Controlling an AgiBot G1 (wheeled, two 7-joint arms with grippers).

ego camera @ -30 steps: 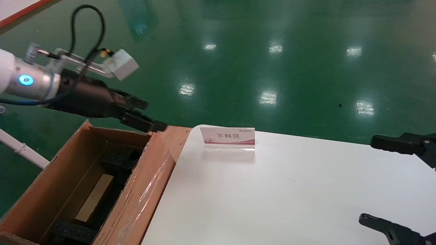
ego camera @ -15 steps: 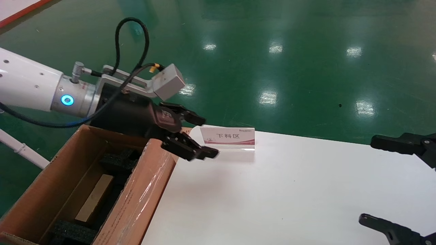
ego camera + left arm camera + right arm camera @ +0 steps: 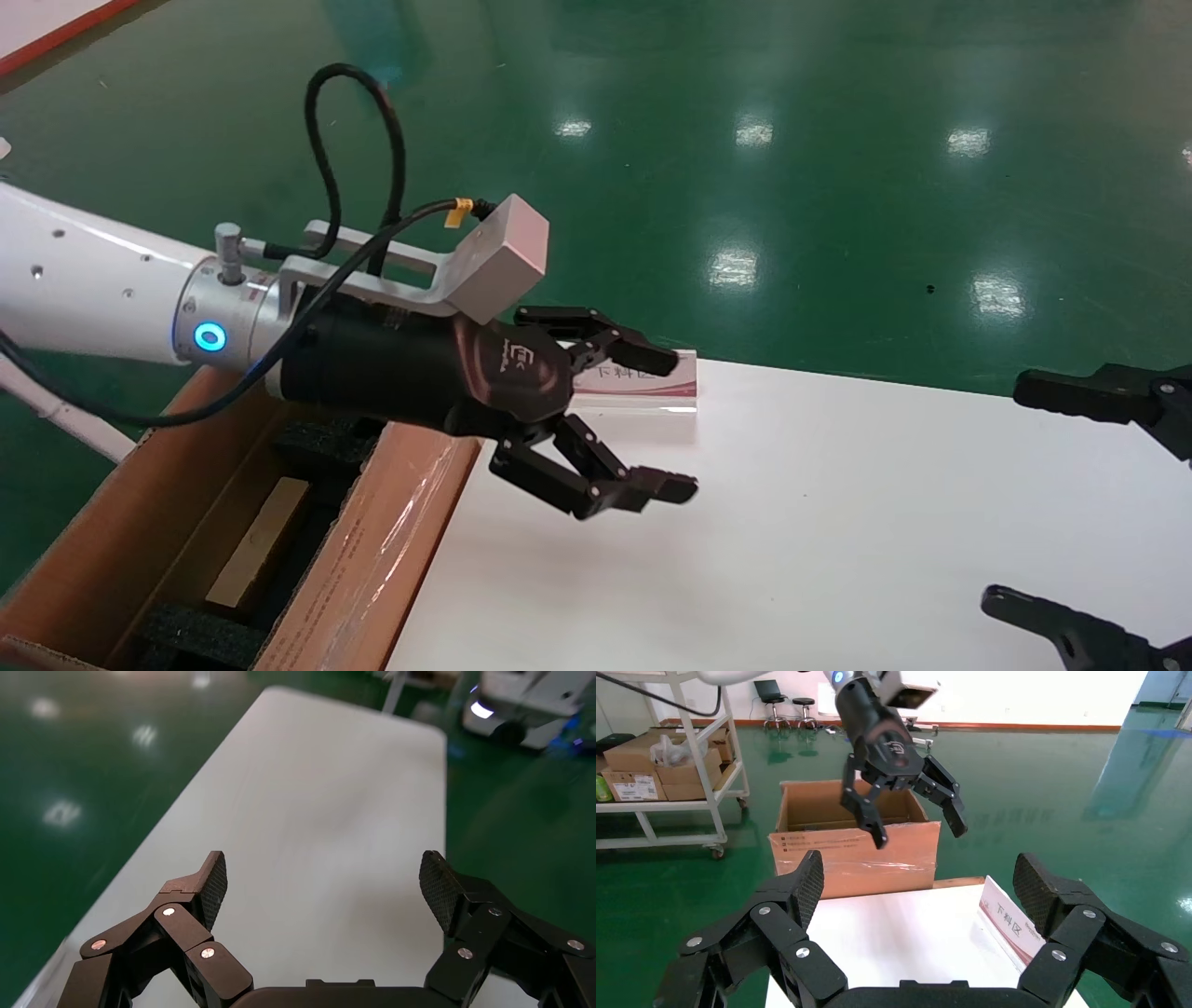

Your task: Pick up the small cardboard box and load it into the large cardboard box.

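Hovering over the white table [image 3: 838, 522], my left gripper [image 3: 666, 421]: jaws spread wide, empty. Small cardboard box [image 3: 259, 543]: inside the large cardboard box [image 3: 372, 559], between black foam blocks [image 3: 200, 636]. My right gripper [image 3: 1034, 494]: parked at the table's right edge, jaws spread.

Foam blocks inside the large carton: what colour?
Black foam blocks, clearest in the head view.

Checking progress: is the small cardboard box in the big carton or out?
In: the small cardboard box lies among foam inside the large cardboard box; the left claw is open, empty.
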